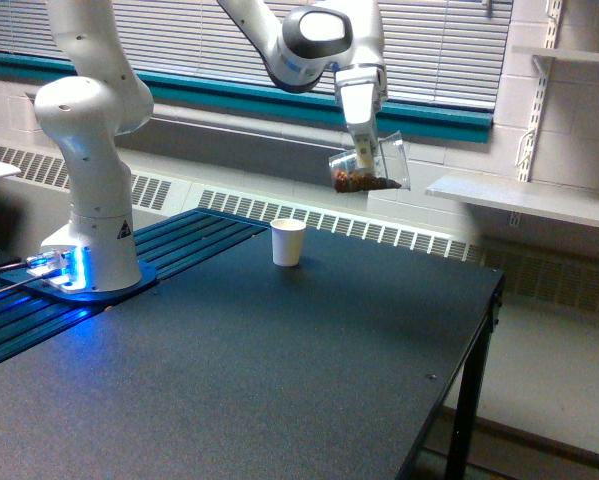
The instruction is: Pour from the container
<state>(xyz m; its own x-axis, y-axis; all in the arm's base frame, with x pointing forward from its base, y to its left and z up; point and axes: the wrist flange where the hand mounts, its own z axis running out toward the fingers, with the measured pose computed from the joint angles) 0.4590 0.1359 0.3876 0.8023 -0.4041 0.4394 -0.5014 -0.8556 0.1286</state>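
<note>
Exterior view shows the claw (363,160) shut tight on the container (371,167), holding it tipped in the air with brown bits inside. A white paper cup (288,242) stands on the dark table (279,380) at about 7 o'clock from it, well apart.

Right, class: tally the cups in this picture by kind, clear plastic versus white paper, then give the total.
Clear plastic beaker, tilted in the gripper, brown bits inside: 1
White paper cup, upright on the table: 1
Total: 2
</note>
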